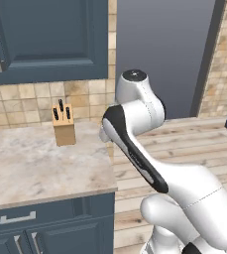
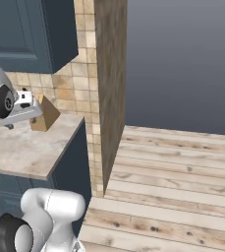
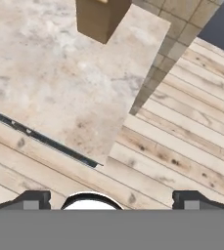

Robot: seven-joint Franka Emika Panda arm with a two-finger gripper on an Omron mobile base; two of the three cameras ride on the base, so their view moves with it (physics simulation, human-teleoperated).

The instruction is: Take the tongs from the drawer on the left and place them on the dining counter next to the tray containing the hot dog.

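The drawer (image 1: 40, 214) sits closed under the marble counter (image 1: 30, 168), its silver handle (image 1: 18, 217) facing out. The claw (image 3: 111, 200) hovers above the counter's corner, jaws wide apart, the knife block (image 3: 102, 17) ahead.

Marble worktop (image 3: 59, 83), wooden knife block (image 3: 101, 17) on it, plank floor (image 3: 182, 141) beside

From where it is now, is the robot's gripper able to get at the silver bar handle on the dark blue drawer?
Probably yes, after a move down. The gripper hangs open above the marble worktop, holding nothing, near the wooden knife block. The drawer is shut below the worktop's edge, its bar handle unobstructed.
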